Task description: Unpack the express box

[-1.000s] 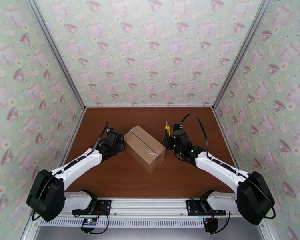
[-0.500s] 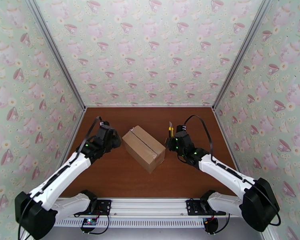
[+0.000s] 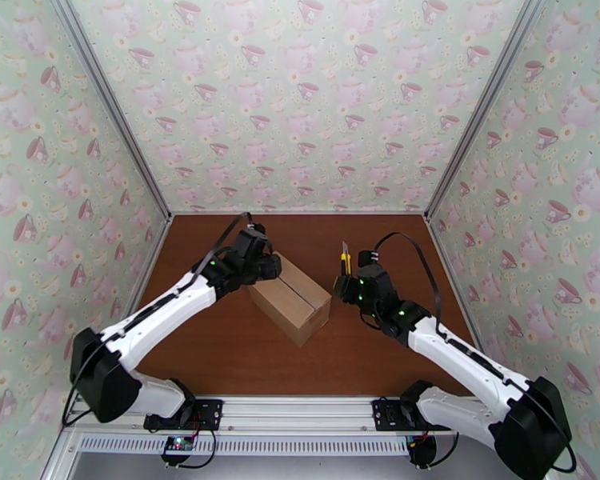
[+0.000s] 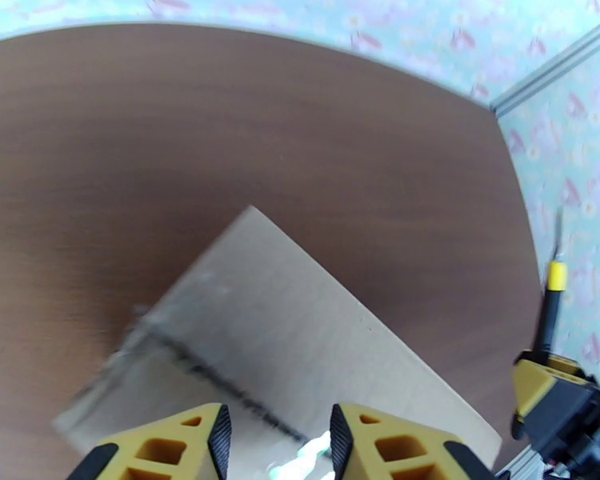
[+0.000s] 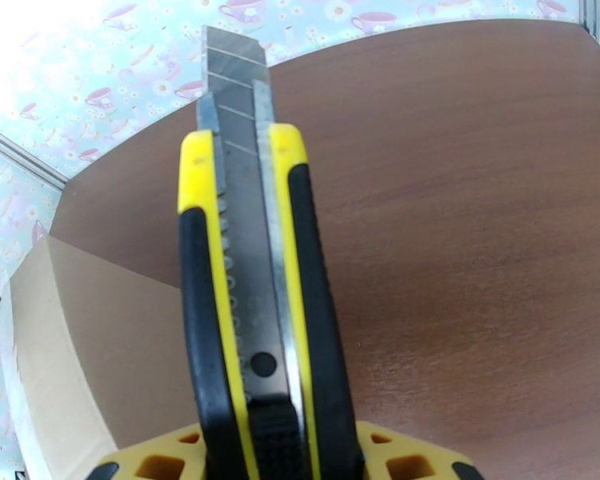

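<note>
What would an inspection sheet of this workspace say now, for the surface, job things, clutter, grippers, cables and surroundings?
Surface: brown wooden table.
Job's things: express box, flaps closed, lying askew mid-table; utility knife, blade out.
Clutter: nothing seen.
Grippers: left gripper open above the box's seam, holding nothing; right gripper shut on the utility knife, beside the box.
Cables: left wrist cable and right wrist cable, both black, arch above the arms.
Surroundings: teacup wallpaper walls, metal frame posts.
</note>
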Action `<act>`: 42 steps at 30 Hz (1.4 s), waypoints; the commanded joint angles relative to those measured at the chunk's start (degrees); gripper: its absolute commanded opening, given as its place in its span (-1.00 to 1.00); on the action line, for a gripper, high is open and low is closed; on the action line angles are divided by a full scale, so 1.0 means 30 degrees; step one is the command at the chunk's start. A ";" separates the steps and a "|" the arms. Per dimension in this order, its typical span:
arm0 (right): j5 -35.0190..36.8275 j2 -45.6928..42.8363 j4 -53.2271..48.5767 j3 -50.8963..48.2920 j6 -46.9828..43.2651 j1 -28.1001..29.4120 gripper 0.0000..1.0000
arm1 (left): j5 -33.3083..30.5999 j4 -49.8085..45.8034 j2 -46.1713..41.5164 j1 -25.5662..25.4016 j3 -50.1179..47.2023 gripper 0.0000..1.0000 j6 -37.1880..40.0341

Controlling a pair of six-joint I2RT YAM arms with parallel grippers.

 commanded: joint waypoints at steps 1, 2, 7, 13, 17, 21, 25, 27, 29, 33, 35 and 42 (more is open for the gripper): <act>-0.0250 -0.0589 -0.0427 -0.0355 0.0311 0.0076 -1.00 | 0.0549 0.0939 0.0367 -0.0188 0.0356 -0.20 0.0234; -0.0251 -0.0688 -0.0428 -0.0390 0.0324 0.0074 -1.00 | 0.0558 0.1059 0.0443 -0.0191 0.0248 -0.20 0.0182; -0.0237 -0.0785 -0.0531 -0.0365 0.0293 0.0072 -1.00 | 0.0469 0.1393 0.0602 -0.0210 -0.0420 -0.20 -0.0002; -0.0432 -0.0459 -0.0604 -0.0215 0.0136 0.0063 -1.00 | 0.0426 0.1030 0.0511 -0.0227 -0.0798 -0.21 -0.0087; -0.0407 -0.0431 -0.0591 -0.0274 0.0136 0.0064 -1.00 | 0.0354 0.0950 0.0146 -0.0221 -0.0656 -0.21 0.0010; -0.0454 -0.0385 -0.0582 -0.0248 0.0143 0.0072 -1.00 | 0.0265 0.1013 0.0245 -0.0216 -0.0619 -0.20 0.0115; -0.0545 -0.0468 -0.0596 -0.0274 0.0165 0.0077 -1.00 | 0.0332 0.1209 0.0600 -0.0247 -0.1020 -0.22 0.0022; -0.0633 -0.0596 -0.0628 -0.0358 0.0205 0.0054 -1.00 | 0.0268 0.1391 0.0635 -0.0289 -0.1517 -0.22 -0.0146; -0.0661 -0.0843 -0.0799 -0.0443 0.0250 0.0086 -1.00 | 0.0156 0.1603 0.0522 -0.0289 -0.2035 -0.22 -0.0314; -0.0819 -0.1793 -0.1502 -0.0668 0.0392 0.0092 -1.00 | -0.0055 0.2114 0.0270 -0.0297 -0.3084 -0.23 -0.0584; -0.0960 -0.2349 -0.2151 -0.0741 0.0455 0.0147 -1.00 | -0.0101 0.2238 0.0255 -0.0294 -0.3461 -0.22 -0.0686; -0.0836 -0.4998 -0.6482 -0.0596 0.0746 0.1545 -1.00 | -0.0211 0.2722 0.0284 -0.0295 -0.4180 -0.23 -0.0973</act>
